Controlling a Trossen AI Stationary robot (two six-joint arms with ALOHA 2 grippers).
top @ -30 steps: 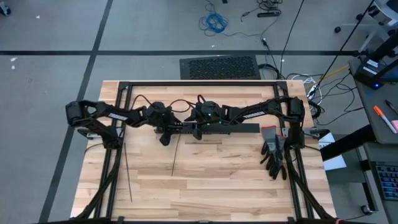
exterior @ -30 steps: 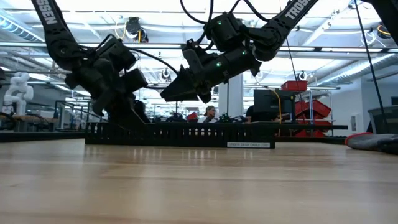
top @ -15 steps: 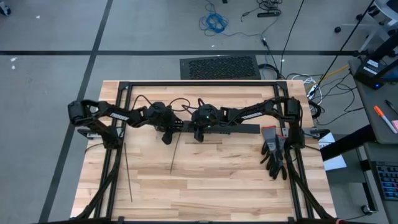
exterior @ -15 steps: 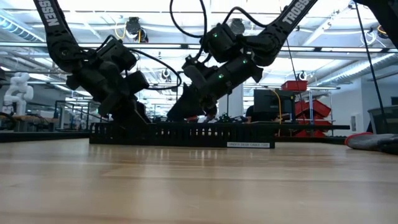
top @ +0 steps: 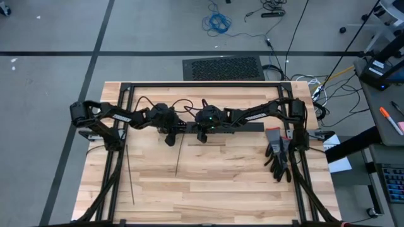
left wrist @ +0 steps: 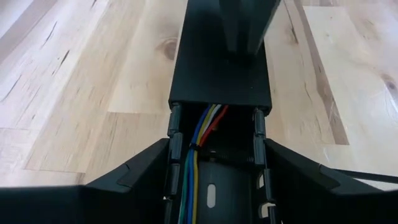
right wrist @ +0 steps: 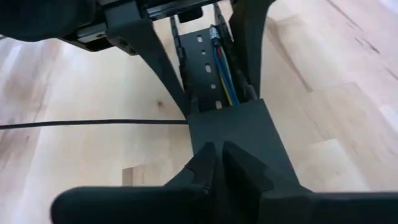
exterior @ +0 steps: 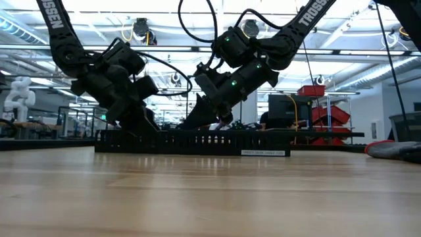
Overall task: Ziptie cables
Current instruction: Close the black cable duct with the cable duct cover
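A robotics lab or workshop: red parts bins (exterior: pixel 327 113), a white robot arm (exterior: pixel 18 94), ceiling strip lights (exterior: pixel 197 49), loose floor cables (top: pixel 216 23).

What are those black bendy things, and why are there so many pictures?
They are two robot arms. One camera looks down from above, one peeks across the wooden table, and one rides on each wrist. The left end effector has its fingers spread on either side of a black duct with coloured wires inside. The right end effector, fingers pinched together, sits at the duct's lid. Two thin dark strips and dark gloves lie on the table.
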